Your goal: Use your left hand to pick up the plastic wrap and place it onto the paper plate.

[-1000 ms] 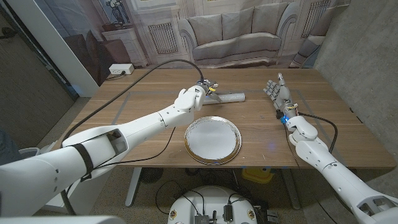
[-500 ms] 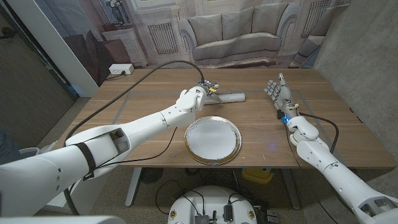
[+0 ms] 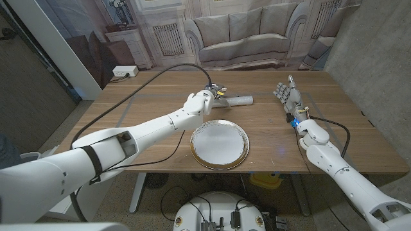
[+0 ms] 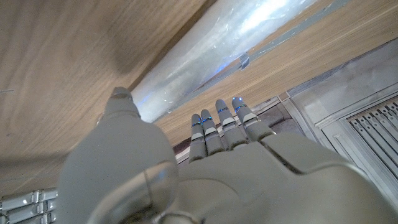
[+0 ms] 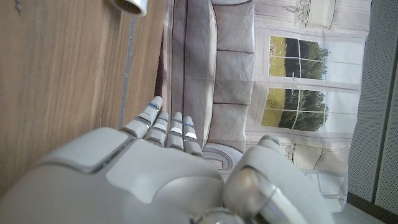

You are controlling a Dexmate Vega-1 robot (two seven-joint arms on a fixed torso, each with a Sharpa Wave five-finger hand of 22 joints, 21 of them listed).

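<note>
**Head view onward: left hand at the roll, grasp not confirmed**

Head view. The plastic wrap (image 3: 236,100) lies on its side on the wooden table (image 3: 160,96), on the far side of the paper plate (image 3: 219,144) and apart from it. The left hand (image 3: 204,97) sits at the roll's left end, with its arm reaching across the table from the near left. Approaching from the end leaves the roll's length free and keeps the arm off the plate. Whether the fingers have closed on the roll cannot be told from this distance. The right hand (image 3: 286,94) stands upright near the right edge of the table, fingers extended and slightly apart, holding nothing; it is well clear of both roll and plate, probably parked so it cannot interfere with the left arm's route.

Left wrist view. The roll (image 4: 211,53) runs diagonally across the wood, just past the hand (image 4: 205,174). The fingers (image 4: 221,121) are extended side by side, and the thumb lies next to the roll's end. Nothing is gripped in this picture; the roll still rests on the table. The task judged from this: grasp not yet made, lift and transfer to the plate remain.

Right wrist view. The right hand (image 5: 143,174) shows straight fingers (image 5: 168,130) over bare wood, grasping nothing. One end of the roll (image 5: 129,5) appears at the picture's edge.
</note>
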